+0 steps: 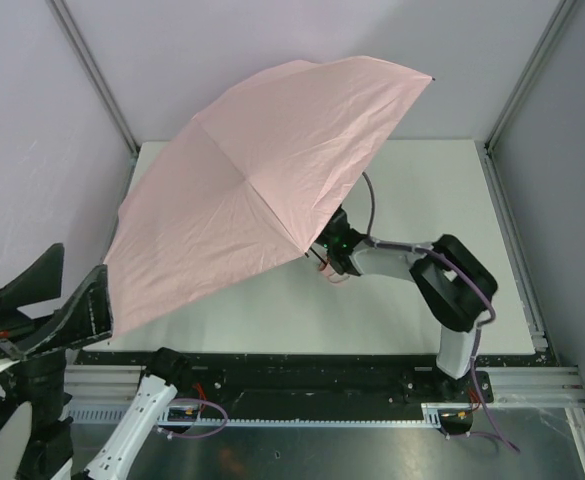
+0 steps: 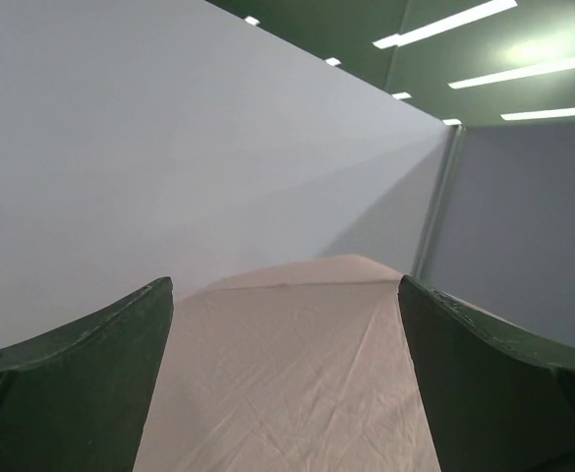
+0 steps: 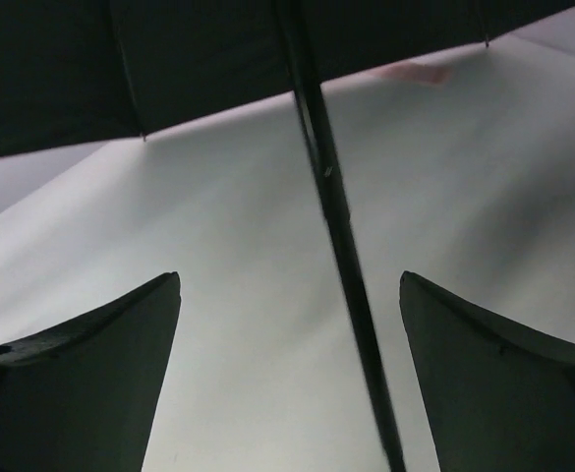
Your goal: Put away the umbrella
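OK, we see the umbrella (image 1: 262,180) fully open, tilted over the table (image 1: 422,190) from centre toward 10 o'clock. Left gripper (image 2: 285,283) sits at 8 o'clock, fingers spread wide, holding nothing. Right gripper (image 3: 289,277) is under its 4 o'clock edge, fingers spread, with the dark shaft (image 3: 341,236) passing between them, clear of both.

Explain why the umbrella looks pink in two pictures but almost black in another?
Top external view: even light shows the umbrella pale pink. Left wrist view: glaring ceiling strips light its top side. Right wrist view: the camera looks from beneath, so the shaded underside reads dark; its shaft looks blurred.
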{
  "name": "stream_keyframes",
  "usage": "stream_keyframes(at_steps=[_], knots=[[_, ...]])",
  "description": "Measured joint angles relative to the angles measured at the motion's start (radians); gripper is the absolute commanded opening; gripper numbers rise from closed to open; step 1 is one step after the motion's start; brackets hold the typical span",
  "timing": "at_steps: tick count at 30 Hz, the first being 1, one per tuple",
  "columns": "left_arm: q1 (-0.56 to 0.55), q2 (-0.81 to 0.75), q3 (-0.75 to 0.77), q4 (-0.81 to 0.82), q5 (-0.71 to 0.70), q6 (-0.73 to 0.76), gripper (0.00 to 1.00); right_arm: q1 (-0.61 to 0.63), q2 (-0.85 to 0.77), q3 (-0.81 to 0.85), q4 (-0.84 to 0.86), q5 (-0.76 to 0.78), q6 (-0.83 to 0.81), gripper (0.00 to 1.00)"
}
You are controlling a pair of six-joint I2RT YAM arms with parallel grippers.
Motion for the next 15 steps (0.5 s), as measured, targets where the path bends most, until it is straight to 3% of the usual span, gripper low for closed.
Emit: stream_keyframes(at_steps=[3,9,13,15], knots=[[-0.002,0.032,0.008,-0.003,0.081,0.015,0.99,0.003,0.101,0.098,0.018,0.020,-0.011,0.77],[-0.011,0.051,0.029,-0.007,0.238,0.040,0.99,0.025,0.162,0.174,-0.027,0.090,0.031,0.19],[-0.016,0.051,0.057,-0.003,0.336,0.043,0.99,0.069,0.131,0.180,-0.087,0.095,0.039,0.04],[-0.021,0.051,0.078,0.002,0.385,0.038,0.99,0.099,0.086,0.180,-0.142,0.137,0.069,0.01]])
